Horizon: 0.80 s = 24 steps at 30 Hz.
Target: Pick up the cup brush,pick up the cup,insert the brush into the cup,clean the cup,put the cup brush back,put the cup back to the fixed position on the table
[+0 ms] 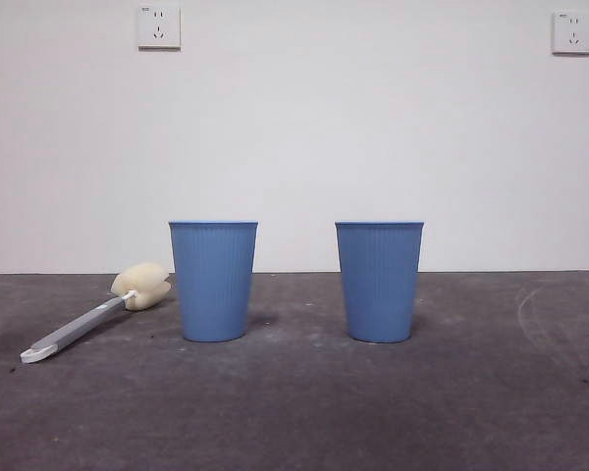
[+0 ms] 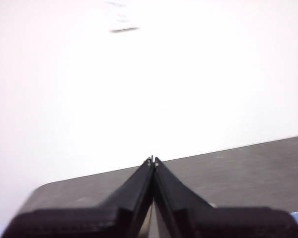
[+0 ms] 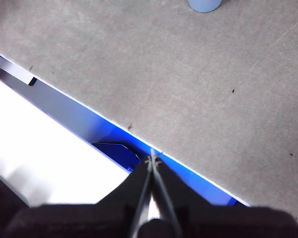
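White wall behind table [image 1: 304, 412]. You see two blue cups: cup [image 1: 213, 280] upright, cup brush [image 1: 98, 314] lying just beside it, other cup [image 1: 379, 281] opposite. Left gripper [image 2: 153, 160], right gripper [image 3: 152, 158]: fingers pressed together, empty, off the objects.

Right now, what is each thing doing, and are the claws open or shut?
Cup brush: lying flat on the table, untouched.
Left blue cup: upright, beside the sponge head.
Right blue cup: upright, standing apart.
Left claw: shut, holding nothing.
Right claw: shut, holding nothing.
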### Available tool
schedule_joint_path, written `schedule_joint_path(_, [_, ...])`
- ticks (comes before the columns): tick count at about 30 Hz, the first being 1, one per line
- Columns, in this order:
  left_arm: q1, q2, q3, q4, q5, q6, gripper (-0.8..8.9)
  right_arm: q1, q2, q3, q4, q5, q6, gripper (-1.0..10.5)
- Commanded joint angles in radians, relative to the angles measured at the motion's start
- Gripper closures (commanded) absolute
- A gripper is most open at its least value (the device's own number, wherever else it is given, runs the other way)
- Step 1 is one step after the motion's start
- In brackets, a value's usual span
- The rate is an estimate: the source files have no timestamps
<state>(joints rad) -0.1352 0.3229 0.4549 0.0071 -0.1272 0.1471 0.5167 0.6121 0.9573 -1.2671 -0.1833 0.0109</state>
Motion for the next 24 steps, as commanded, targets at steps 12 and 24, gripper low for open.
schedule_joint_path(12, [0.165,-0.290,-0.389,0.007,0.004,-0.095,8.16,0.001,0.000,0.004,0.001,0.001,0.005,9.5])
schedule_joint_path(24, [0.167,-0.319,-0.442,-0.176,0.092,-0.159,8.16,0.001,0.000,0.004,0.001,0.001,0.005,9.5])
